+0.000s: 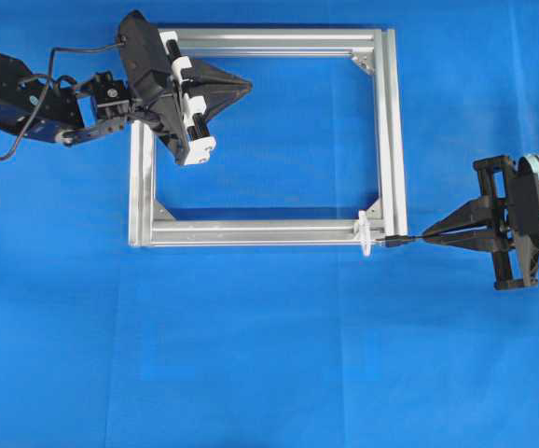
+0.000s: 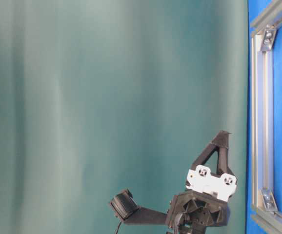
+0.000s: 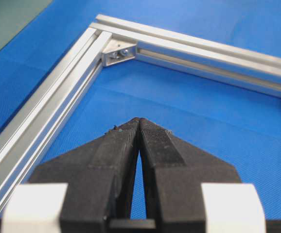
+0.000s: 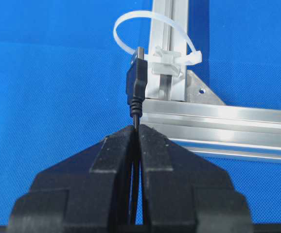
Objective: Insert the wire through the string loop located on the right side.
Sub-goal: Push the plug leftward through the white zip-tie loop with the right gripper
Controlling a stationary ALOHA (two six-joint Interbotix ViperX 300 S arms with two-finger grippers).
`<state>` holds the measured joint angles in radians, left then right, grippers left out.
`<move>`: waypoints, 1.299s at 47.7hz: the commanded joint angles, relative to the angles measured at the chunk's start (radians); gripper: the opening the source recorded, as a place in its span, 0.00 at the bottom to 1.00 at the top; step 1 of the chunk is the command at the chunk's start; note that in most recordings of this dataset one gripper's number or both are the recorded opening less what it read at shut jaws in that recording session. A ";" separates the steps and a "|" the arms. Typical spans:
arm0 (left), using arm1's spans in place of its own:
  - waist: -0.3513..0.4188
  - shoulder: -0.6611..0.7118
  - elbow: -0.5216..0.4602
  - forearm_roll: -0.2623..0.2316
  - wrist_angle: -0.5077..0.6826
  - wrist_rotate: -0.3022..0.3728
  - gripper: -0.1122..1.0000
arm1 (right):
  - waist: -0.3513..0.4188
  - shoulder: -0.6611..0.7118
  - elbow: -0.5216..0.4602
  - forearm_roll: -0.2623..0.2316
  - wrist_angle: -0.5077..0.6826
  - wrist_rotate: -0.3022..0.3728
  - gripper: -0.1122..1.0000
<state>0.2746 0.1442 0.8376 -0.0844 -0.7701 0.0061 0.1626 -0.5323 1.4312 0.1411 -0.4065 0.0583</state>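
Note:
My right gripper (image 1: 430,236) (image 4: 136,127) is shut on the wire (image 4: 136,119), pinching the thin black cable just behind its dark plug (image 4: 136,82) (image 1: 395,241). The plug's metallic tip points at the string loop (image 4: 152,34) (image 1: 367,235), a white translucent band tied round the silver frame bar (image 4: 167,43) near the frame's near right corner. The tip sits at the loop's near edge; I cannot tell whether it is inside. My left gripper (image 1: 248,86) (image 3: 139,119) is shut on nothing, hovering inside the frame's far left area.
The rectangular aluminium frame (image 1: 269,231) lies flat on the blue cloth (image 1: 269,355), with silver corner brackets (image 3: 116,54) (image 4: 201,92) inside its corners. The table-level view shows the frame's bar (image 2: 260,122) and my left gripper (image 2: 223,134) raised above it.

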 commanded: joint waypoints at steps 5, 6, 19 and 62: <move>-0.002 -0.032 -0.008 0.002 -0.006 0.000 0.10 | -0.002 -0.002 -0.006 0.000 -0.012 0.000 0.06; -0.002 -0.032 -0.008 0.002 -0.006 0.000 0.10 | -0.003 -0.002 -0.006 0.000 -0.012 0.000 0.06; -0.002 -0.032 -0.008 0.003 -0.006 0.000 0.10 | -0.003 -0.002 -0.006 0.000 -0.012 0.000 0.06; -0.002 -0.032 -0.012 0.003 -0.006 0.000 0.10 | -0.002 0.094 -0.040 0.002 -0.114 0.002 0.06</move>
<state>0.2746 0.1442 0.8376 -0.0844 -0.7701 0.0061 0.1611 -0.4679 1.4220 0.1411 -0.4863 0.0583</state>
